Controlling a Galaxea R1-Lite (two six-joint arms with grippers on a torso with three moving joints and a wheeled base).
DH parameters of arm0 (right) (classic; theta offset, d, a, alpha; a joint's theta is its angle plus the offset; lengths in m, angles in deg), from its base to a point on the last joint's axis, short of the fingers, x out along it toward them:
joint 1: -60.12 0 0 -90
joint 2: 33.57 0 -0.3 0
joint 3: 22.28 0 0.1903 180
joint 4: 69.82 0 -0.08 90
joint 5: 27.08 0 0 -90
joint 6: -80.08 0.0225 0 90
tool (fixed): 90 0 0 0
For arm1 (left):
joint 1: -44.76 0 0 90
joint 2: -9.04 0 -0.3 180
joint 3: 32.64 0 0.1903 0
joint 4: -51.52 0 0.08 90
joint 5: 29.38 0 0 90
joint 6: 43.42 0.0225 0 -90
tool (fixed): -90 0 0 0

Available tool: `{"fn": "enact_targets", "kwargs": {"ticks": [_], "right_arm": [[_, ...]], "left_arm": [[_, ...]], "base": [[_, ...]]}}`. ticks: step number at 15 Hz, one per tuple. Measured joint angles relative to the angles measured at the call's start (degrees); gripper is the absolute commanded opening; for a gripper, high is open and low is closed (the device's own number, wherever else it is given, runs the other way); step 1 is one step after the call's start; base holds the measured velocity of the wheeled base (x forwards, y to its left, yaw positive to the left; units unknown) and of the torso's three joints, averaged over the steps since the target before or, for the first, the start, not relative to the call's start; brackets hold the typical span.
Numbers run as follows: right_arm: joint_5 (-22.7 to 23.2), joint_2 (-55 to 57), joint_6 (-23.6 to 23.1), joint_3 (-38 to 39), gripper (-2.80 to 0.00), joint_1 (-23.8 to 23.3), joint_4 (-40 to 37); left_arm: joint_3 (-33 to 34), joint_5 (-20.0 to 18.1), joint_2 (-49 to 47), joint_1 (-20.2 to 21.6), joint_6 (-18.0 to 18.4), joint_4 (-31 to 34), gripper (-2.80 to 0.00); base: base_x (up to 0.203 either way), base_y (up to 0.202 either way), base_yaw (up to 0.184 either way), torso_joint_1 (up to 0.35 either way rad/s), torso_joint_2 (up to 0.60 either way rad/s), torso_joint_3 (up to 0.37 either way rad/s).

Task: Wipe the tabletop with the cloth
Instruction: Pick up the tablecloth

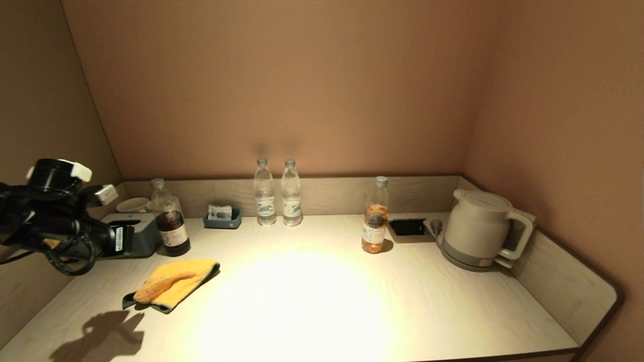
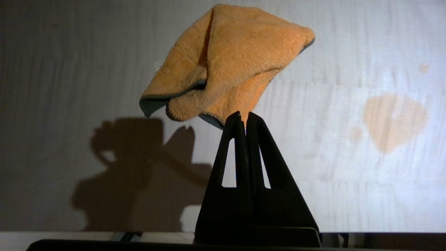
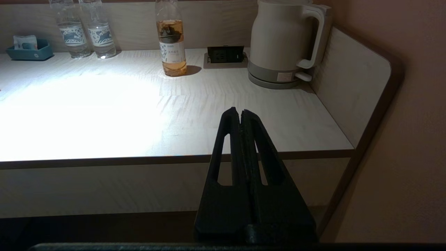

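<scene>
The yellow-orange cloth point(image 1: 173, 284) lies crumpled on the left part of the pale wood-grain tabletop point(image 1: 402, 301), with its dark teal edge showing. In the left wrist view the cloth point(image 2: 226, 62) lies just beyond my left gripper point(image 2: 245, 116), which is shut, empty and held above the tabletop point(image 2: 348, 195). A tan stain point(image 2: 393, 120) marks the surface beside the cloth. My left arm point(image 1: 60, 226) hangs over the table's left edge. My right gripper point(image 3: 240, 112) is shut and empty, held up in front of the table's front edge point(image 3: 139, 160), and does not show in the head view.
Along the back rim stand a dark bottle point(image 1: 171, 221), a grey unit point(image 1: 133, 231), a blue tissue box point(image 1: 222, 217), two clear water bottles point(image 1: 277, 193) and a tea bottle point(image 1: 375, 218). A socket plate point(image 1: 407, 227) and a white kettle point(image 1: 478, 229) fill the right corner.
</scene>
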Motion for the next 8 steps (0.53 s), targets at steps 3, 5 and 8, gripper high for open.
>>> {"fn": "enact_targets", "kwargs": {"ticks": [3, 5, 8], "right_arm": [[0.0, 0.0, 0.0, 0.0, -2.8, 0.0, 0.0], [0.0, 0.0, 0.0, 0.0, -2.8, 0.0, 0.0], [0.0, 0.0, 0.0, 0.0, -2.8, 0.0, 0.0]], "left_arm": [[-8.1, -0.1, -10.9, 1.6, 7.4, 0.4, -2.8], [-11.3, -0.2, -14.4, 2.1, 9.0, 2.2, -2.8], [-15.1, -0.3, -17.3, 2.4, 10.4, 3.9, -2.8]], "base": [[0.0, 0.0, 0.0, 0.0, 0.0, 0.0], [0.0, 0.0, 0.0, 0.0, 0.0, 0.0], [0.0, 0.0, 0.0, 0.0, 0.0, 0.0]]}}
